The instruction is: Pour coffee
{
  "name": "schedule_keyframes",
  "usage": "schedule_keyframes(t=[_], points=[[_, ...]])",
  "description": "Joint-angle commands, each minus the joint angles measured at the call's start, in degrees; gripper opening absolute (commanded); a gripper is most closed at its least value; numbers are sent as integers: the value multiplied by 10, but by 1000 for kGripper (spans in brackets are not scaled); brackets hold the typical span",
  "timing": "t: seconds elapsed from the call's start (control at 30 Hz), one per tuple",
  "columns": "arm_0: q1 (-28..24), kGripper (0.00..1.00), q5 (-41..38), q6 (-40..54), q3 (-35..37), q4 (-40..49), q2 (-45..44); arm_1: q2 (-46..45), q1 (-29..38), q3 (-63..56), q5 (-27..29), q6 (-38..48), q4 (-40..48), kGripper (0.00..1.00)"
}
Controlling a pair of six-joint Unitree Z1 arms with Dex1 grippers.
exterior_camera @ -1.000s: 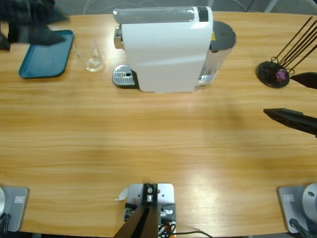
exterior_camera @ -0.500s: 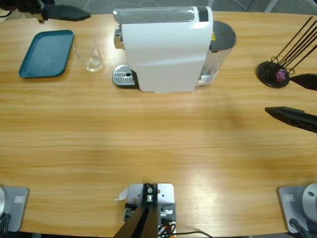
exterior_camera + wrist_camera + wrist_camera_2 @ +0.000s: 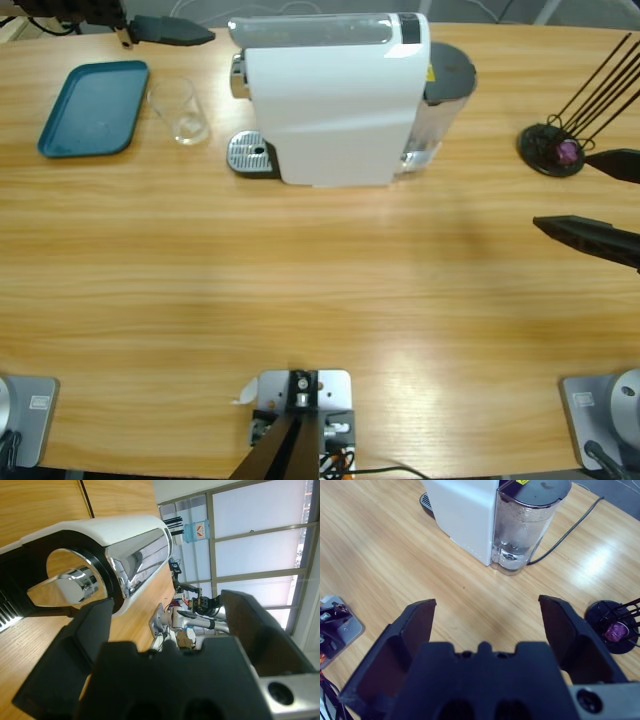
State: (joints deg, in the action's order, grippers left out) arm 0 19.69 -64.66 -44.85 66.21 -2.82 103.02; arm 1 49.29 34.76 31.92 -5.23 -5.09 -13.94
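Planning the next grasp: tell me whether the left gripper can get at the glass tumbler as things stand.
Probably yes. The left gripper hangs open at the table's far edge, just beyond the glass tumbler, which stands free between the teal tray and the coffee machine.

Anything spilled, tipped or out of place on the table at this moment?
Nothing stands out. The glass tumbler stands upright between the teal tray and the coffee machine, not under its spout. No spill shows on the table. Both grippers, left and right, are open and empty.
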Motion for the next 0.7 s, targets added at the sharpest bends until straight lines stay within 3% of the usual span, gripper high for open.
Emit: schedule_keyframes(t=[0.03, 0.57, 0.7], points=[[-3, 918, -20, -9, 9, -16, 51, 11, 5, -7, 5, 6, -3, 885], [8, 889, -23, -15, 30, -36, 85, 14, 5, -8, 6, 6, -3, 885], [15, 766, -22, -17, 32, -44, 93, 15, 5, -8, 6, 6, -3, 873]])
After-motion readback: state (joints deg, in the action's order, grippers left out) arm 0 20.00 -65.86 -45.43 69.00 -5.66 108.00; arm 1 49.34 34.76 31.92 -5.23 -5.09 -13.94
